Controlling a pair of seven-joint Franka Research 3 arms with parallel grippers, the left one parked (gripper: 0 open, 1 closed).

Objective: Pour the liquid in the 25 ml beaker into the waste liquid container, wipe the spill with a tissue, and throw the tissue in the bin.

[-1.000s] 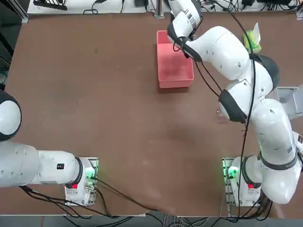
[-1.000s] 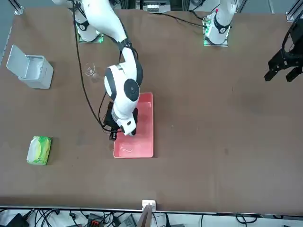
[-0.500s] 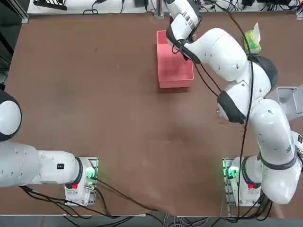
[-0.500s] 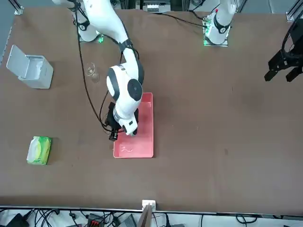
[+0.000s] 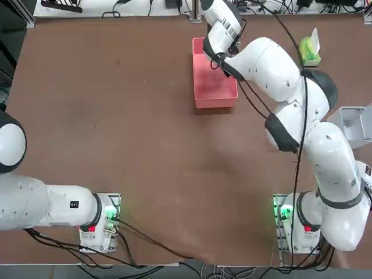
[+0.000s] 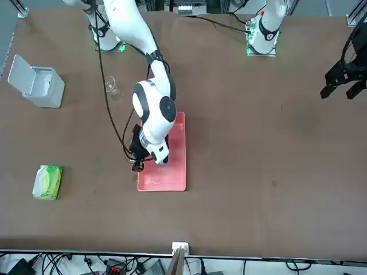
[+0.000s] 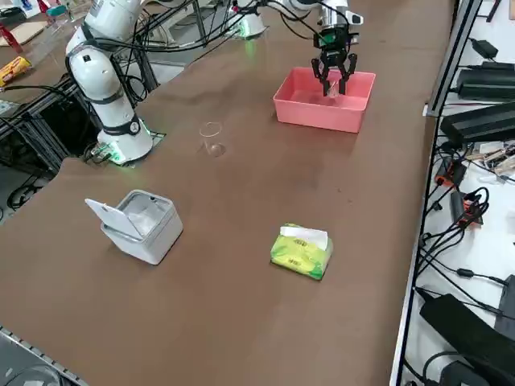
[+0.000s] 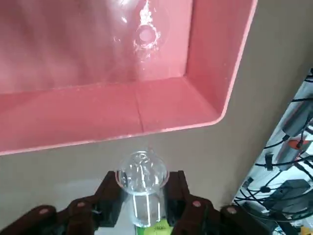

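Observation:
My right gripper [image 8: 142, 196] is shut on the 25 ml beaker [image 8: 142, 178], a tiny clear glass held between the two black fingers. The beaker's open mouth points at the pink tray [image 8: 98, 115], the waste liquid container, where a small clear puddle [image 8: 145, 33] glistens. In the right side view the gripper [image 7: 332, 80] hangs over the tray [image 7: 314, 112] near its far end. From the front the gripper [image 6: 138, 162] sits at the tray's [image 6: 172, 179] edge. From overhead the arm covers the fingers above the tray [image 5: 203, 96]. A loose tissue is out of view.
A larger clear beaker [image 7: 212, 138] stands alone on the table [image 6: 110, 86]. The white bin [image 7: 141, 225] with its lid up sits near the right side [image 6: 37, 85]. A green tissue pack [image 7: 302, 249] with a white sheet sticking out lies further out [image 6: 47, 181].
The right arm's wrist has shifted a little across the tray toward the table's left side. The grip on the beaker is the same.

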